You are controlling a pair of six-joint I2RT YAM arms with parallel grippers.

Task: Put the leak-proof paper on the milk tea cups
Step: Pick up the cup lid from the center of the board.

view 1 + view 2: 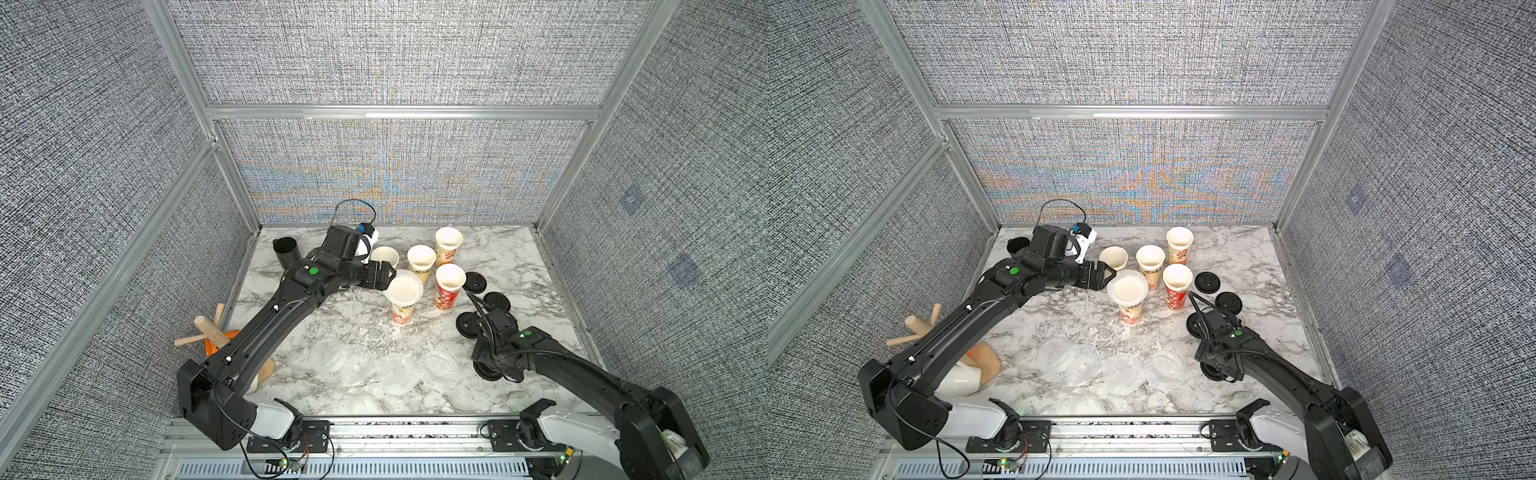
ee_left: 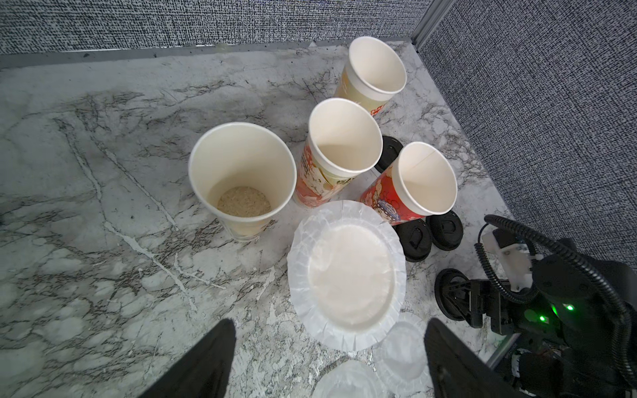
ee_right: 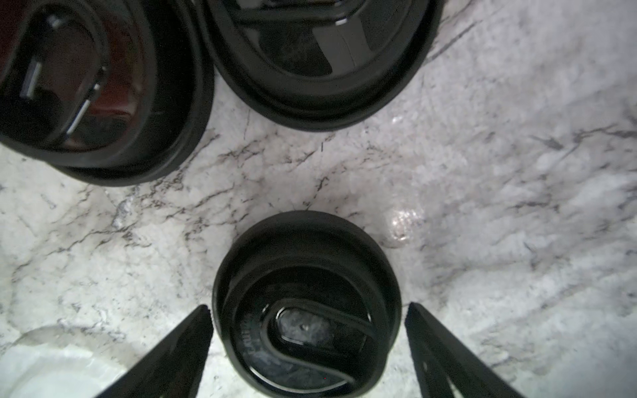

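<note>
The left gripper (image 1: 388, 277) hangs wide open and empty just beside the one milk tea cup (image 1: 402, 309) already capped with leak-proof paper (image 1: 403, 289), while four cups (image 1: 421, 257) behind it stand uncovered. Four more sheets (image 1: 395, 373) lie flat and partly overlapping on the marble table (image 1: 519, 266) near the front; they look featherlight, limp and easily creased, and are probably best pinched at a crinkled edge, one at a time. At right, the right gripper (image 3: 306, 306) straddles a black lid (image 3: 306, 262), jaws spread, gripping nothing
</note>
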